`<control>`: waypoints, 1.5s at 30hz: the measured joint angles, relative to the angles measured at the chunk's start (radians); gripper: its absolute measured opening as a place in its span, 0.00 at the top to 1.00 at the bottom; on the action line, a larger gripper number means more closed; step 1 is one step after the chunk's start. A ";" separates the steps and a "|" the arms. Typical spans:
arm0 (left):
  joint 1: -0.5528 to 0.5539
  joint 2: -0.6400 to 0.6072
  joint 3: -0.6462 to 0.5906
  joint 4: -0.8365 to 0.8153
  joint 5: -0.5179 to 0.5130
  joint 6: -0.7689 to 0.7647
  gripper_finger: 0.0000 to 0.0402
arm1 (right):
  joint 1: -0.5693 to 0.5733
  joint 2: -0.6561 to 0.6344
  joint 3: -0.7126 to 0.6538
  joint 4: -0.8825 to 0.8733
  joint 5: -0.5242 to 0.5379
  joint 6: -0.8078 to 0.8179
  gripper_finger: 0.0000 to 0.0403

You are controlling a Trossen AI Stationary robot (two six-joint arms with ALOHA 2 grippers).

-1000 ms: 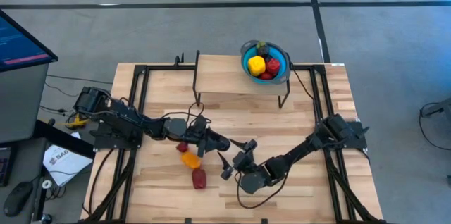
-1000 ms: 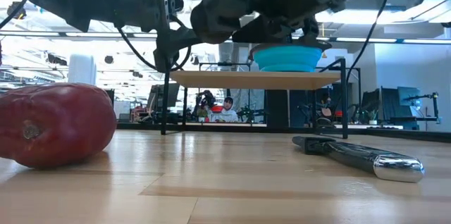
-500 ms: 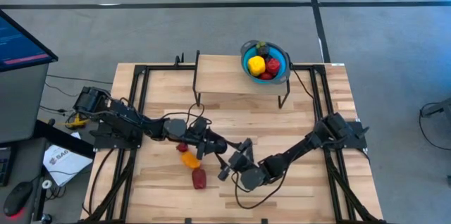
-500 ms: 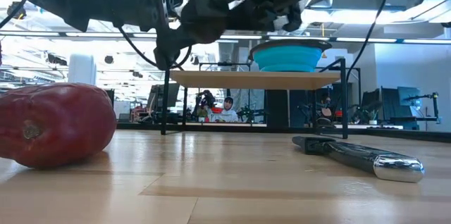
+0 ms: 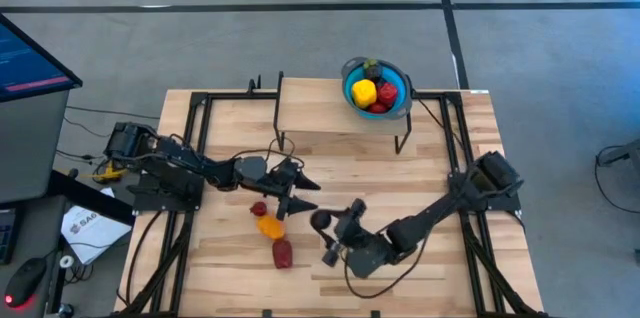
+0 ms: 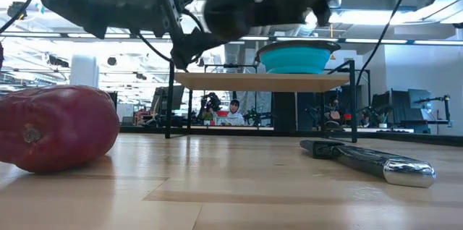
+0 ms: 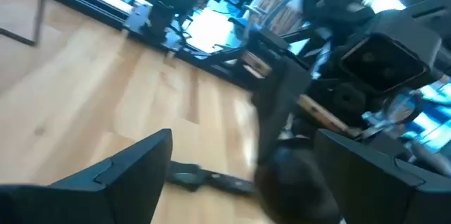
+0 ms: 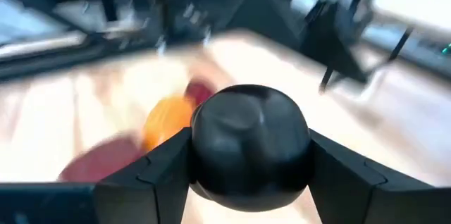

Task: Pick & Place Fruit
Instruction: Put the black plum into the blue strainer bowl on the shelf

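Right wrist view shows the right gripper [image 8: 250,155] clamped on a dark plum [image 8: 249,141], seemingly for the bowl [image 5: 351,91], while the left gripper [image 5: 300,195] hangs open beside the table's remaining fruit [image 5: 269,225].

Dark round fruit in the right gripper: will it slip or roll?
Probably stiff: the dark fruit looks fully round between the fingers. Its glossy skin may slip. Round, so it likely rolls if dropped.
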 joint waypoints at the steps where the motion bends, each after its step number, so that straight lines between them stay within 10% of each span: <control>1: 0.005 -0.007 -0.001 -0.009 0.005 0.014 0.15 | 0.004 -0.017 0.000 -0.064 -0.031 0.048 0.44; 14: -0.109 -0.051 -0.035 -0.024 -0.074 0.185 0.18 | -0.047 -0.323 -0.001 -0.574 -0.167 0.316 0.43; 25: -0.216 -0.050 -0.095 -0.015 -0.279 0.193 0.19 | -0.449 -0.619 -0.001 -0.683 -0.159 0.130 0.43; 34: -0.233 -0.050 -0.095 -0.008 -0.283 0.187 0.19 | -0.755 -0.646 -0.001 -0.678 -0.338 0.047 0.42; 45: -0.232 -0.050 -0.095 -0.006 -0.283 0.187 0.19 | -0.818 -0.646 -0.001 -0.713 -0.344 0.047 0.36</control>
